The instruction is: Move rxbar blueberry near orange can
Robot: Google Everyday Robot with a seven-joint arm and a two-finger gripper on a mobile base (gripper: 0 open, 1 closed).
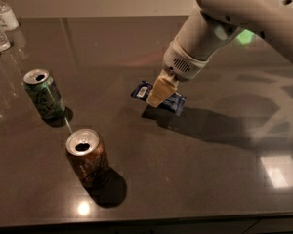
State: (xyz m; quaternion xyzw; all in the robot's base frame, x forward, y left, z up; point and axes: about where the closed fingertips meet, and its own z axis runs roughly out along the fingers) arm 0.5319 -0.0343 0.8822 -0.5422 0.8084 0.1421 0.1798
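The rxbar blueberry (172, 101) is a dark-blue wrapper with white patches at mid-table, held between the cream fingers (157, 90) of my gripper (156, 97). The gripper comes down from the upper right and is shut on the bar. The bar hangs slightly above the table, with its shadow just below it. The orange can (87, 158) stands upright at the front left, well apart from the bar. The fingers cover the middle of the bar.
A green can (44, 94) stands upright behind and to the left of the orange can. Clear water bottles (0, 26) stand at the far left corner. The dark table (210, 179) ends at a front edge near the bottom of the view.
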